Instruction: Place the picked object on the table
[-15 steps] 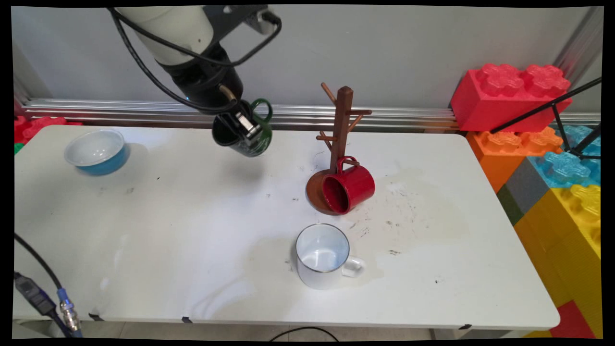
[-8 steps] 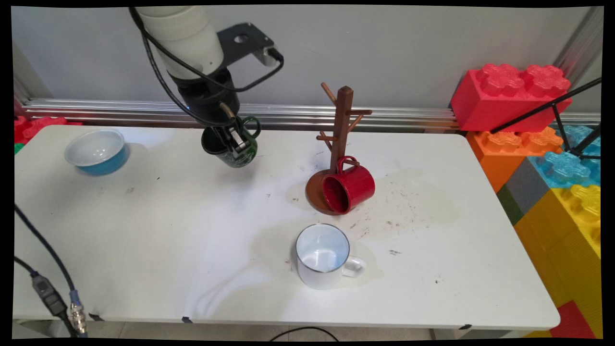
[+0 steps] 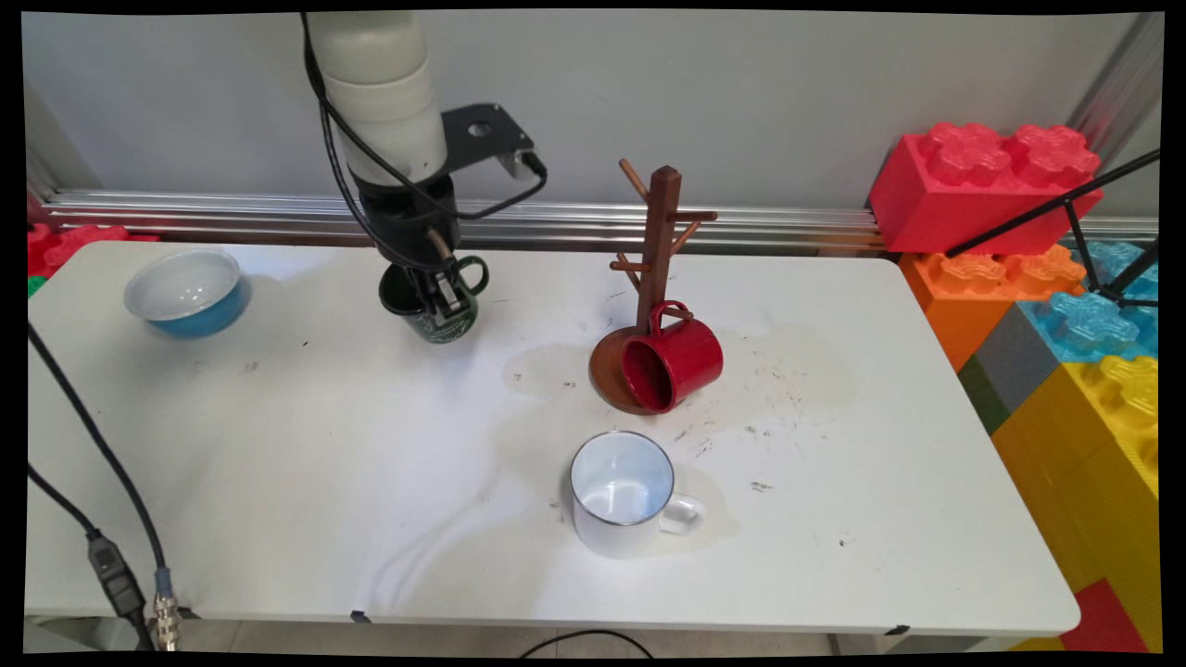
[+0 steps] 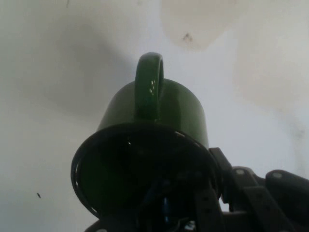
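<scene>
You've got the white rectangular table as the base, w/ stacked big plastic toy bricks (red, orange, blue, yellow) off its right end. Landmark: the brown wooden mug tree, upright on its round base toward the table's far side, about mid-width.

White arm comes down from the top, left of the mug tree, black cables hanging off it. The black two-finger gripper is clamped on the rim wall of a dark green enamel mug: one finger inside the mug, one outside. In the hand view you see the green mug mouth toward the camera, handle on the top side, fingers closed on its rim. The mug sits left of the mug tree, at or just above the tabletop; can't tell if it's touching.

A shiny red enamel mug hangs by its handle on the tree's lowest peg, tilted, mouth facing front-left. A white enamel mug w/ dark rim stands upright in front of the tree, handle to the right. A small blue bowl w/ white inside sits far left of the tree, near the table's back-left corner.
</scene>
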`<state>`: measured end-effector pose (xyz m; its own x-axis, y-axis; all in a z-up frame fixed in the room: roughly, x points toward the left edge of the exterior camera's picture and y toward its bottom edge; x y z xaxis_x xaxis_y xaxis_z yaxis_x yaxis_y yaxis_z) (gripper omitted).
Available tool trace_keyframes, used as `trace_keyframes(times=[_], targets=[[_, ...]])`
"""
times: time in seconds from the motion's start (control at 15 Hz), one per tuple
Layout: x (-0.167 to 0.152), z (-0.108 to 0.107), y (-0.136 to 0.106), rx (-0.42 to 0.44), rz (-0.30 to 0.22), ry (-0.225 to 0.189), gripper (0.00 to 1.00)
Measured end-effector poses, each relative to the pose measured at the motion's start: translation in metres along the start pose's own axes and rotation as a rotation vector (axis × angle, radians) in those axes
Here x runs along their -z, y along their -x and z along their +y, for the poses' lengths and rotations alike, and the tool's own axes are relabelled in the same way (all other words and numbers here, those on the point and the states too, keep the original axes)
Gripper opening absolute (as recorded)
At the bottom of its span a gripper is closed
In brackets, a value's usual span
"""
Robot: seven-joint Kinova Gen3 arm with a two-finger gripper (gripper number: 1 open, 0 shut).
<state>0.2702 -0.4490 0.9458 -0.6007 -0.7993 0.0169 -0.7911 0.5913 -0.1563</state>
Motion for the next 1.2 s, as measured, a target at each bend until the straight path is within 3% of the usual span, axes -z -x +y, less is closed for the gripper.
trace_keyframes(times=[0.67,1.2], targets=[[-0.053,-0.017,-0.014,-0.068,-0.087,0.037,0.0],[-0.086,-0.026,-0.027,-0.109,-0.113,0.049,0.0]])
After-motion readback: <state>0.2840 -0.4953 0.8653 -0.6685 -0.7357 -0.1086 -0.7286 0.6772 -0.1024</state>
